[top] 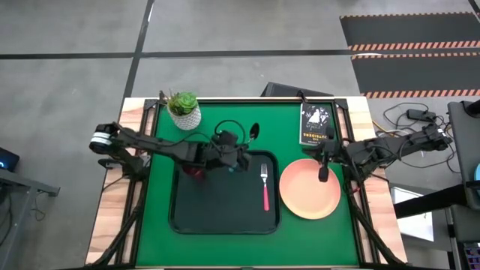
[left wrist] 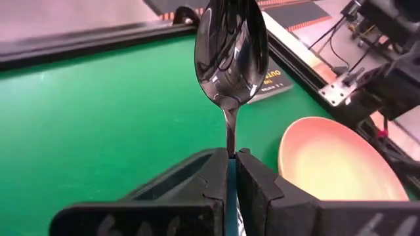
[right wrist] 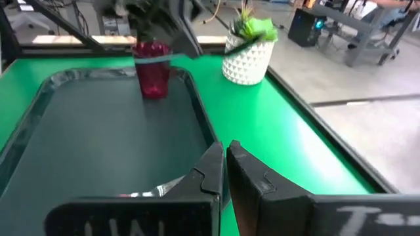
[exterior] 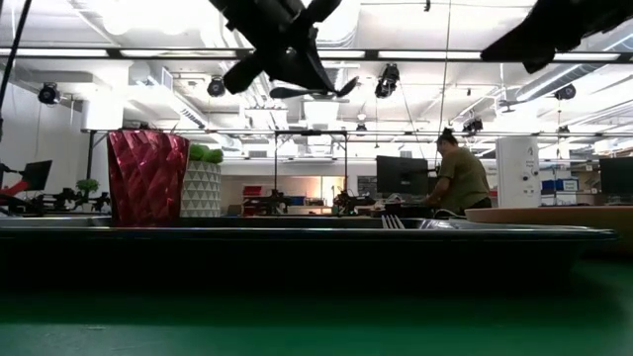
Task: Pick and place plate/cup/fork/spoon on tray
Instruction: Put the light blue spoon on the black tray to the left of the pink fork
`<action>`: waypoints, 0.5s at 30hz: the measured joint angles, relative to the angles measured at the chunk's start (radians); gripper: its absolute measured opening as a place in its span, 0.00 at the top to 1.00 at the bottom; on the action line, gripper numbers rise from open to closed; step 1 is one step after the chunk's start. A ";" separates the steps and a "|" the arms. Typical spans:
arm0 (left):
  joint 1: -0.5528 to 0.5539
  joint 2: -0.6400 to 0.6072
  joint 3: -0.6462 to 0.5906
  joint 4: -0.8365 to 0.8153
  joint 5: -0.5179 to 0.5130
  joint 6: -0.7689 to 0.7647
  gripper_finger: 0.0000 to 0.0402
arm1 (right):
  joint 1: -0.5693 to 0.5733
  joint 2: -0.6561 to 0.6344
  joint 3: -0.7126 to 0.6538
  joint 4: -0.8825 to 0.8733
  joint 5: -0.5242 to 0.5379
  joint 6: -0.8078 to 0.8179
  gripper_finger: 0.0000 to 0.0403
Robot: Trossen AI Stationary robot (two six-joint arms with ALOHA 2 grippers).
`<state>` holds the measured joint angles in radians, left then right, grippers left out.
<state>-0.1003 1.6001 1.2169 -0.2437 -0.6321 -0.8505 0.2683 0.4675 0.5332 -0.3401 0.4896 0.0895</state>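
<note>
The dark tray (top: 225, 217) lies on the green mat. The dark red cup (top: 196, 172) stands upright in its far left part, and the pink-handled fork (top: 264, 188) lies along its right side. The salmon plate (top: 309, 189) lies on the mat right of the tray. My left gripper (top: 234, 157) is over the tray's far edge, shut on the spoon (left wrist: 231, 49). My right gripper (top: 324, 174) hovers shut and empty over the plate's far rim. My left gripper pinches the spoon between its two fingers at the thin neck (left wrist: 230, 145) just behind the bowl. The teal handle runs back between the fingers. The bowl (top: 255, 131) sticks out past the fingertips toward the table's far edge. The spoon is lifted clear, high above the tray (exterior: 316, 91).
A white pot with a green plant (top: 184, 109) stands at the far left of the mat. A small black book (top: 316, 124) lies at the far right. In the room beyond the table a person (exterior: 457, 173) sits at a desk.
</note>
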 joint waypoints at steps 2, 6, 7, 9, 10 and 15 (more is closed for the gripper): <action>-0.008 0.000 0.000 0.001 -0.029 0.028 1.00 | 0.000 0.000 -0.022 0.002 0.000 0.025 0.98; -0.003 0.000 0.000 0.003 -0.058 0.069 1.00 | 0.000 -0.002 -0.047 0.023 0.000 0.054 0.98; 0.000 0.000 0.000 0.007 -0.061 0.084 1.00 | 0.000 -0.002 -0.047 0.026 0.000 0.058 0.98; 0.003 0.000 0.000 0.008 -0.065 0.105 1.00 | 0.000 -0.002 -0.047 0.032 0.000 0.059 0.98; 0.004 0.000 0.000 0.008 -0.065 0.107 1.00 | 0.000 -0.002 -0.047 0.031 0.000 0.060 0.98; 0.007 0.000 0.000 0.010 -0.065 0.124 1.00 | 0.000 -0.002 -0.050 0.031 0.000 0.060 0.98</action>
<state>-0.0935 1.6001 1.2171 -0.2337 -0.6974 -0.7261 0.2684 0.4656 0.4835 -0.3088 0.4896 0.1492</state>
